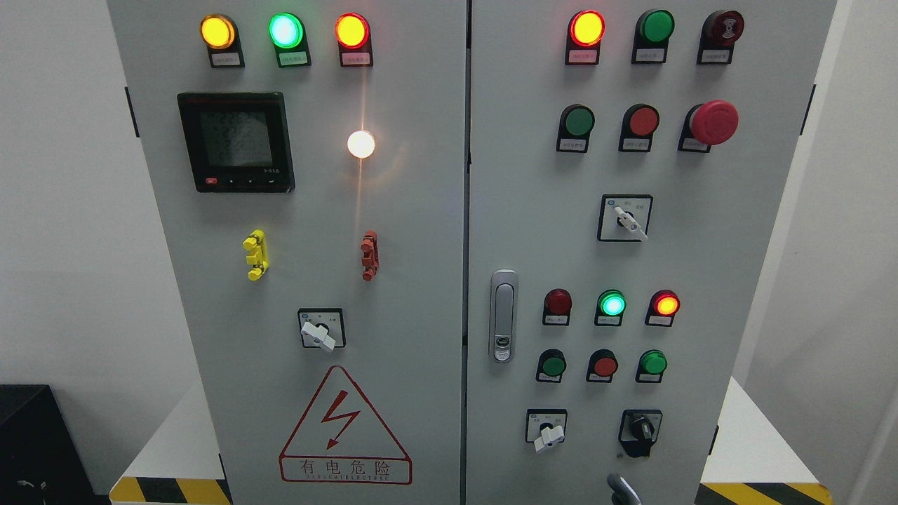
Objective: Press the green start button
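Four unlit green buttons (579, 120), two doors (393, 280).

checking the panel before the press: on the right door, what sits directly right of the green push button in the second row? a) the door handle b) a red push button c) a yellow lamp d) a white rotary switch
b: the green push button on the right door has a red push button just to its right, with the big red mushroom button beyond that.

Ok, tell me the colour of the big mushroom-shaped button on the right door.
Red; the mushroom button shows clearly in the head view.
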Robot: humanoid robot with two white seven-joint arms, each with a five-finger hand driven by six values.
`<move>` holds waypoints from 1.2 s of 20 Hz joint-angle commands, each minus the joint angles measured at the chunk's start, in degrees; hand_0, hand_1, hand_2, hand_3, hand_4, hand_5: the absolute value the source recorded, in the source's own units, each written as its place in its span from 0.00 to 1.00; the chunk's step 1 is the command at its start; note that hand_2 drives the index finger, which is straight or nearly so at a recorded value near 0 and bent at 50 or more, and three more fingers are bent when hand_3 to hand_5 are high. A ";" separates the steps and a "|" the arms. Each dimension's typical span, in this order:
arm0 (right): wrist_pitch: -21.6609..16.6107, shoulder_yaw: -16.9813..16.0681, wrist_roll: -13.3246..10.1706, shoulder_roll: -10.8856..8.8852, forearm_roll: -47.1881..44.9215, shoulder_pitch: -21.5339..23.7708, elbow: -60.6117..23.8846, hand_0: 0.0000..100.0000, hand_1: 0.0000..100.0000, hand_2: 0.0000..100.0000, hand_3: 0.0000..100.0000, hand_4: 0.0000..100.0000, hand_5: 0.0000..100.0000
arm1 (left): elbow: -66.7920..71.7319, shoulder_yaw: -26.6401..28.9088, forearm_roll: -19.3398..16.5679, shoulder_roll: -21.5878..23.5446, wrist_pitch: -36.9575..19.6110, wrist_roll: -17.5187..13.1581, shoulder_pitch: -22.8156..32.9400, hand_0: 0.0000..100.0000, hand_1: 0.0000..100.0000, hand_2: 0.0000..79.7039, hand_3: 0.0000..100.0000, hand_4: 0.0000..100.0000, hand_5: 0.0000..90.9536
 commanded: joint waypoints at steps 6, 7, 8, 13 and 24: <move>-3.47 -0.21 -1.74 -0.09 11.27 -0.69 -0.03 0.12 0.35 0.00 0.44 0.42 0.35 | -1.58 0.00 0.00 0.00 0.04 -0.04 -1.32 0.12 0.56 0.00 0.00 0.00 0.00; -3.48 -0.30 -2.26 -0.09 13.29 -0.95 0.06 0.13 0.34 0.00 0.47 0.45 0.38 | -1.58 0.00 0.00 0.00 0.04 -0.04 -1.32 0.12 0.56 0.00 0.00 0.00 0.00; -3.56 -0.39 -2.53 -0.09 15.49 -1.30 0.06 0.13 0.34 0.00 0.54 0.53 0.49 | -1.58 0.00 0.00 0.00 0.04 -0.04 -1.32 0.12 0.56 0.00 0.00 0.00 0.00; -4.35 -2.14 -2.71 0.00 26.83 -2.09 0.50 0.14 0.35 0.00 0.70 0.73 0.86 | -1.58 0.00 0.00 0.00 0.04 -0.04 -1.32 0.12 0.56 0.00 0.00 0.00 0.00; -8.31 -7.68 -7.36 0.09 53.46 -8.33 2.61 0.27 0.33 0.00 0.87 0.88 1.00 | -1.58 0.00 0.00 0.00 0.04 -0.04 -1.32 0.12 0.56 0.00 0.00 0.00 0.00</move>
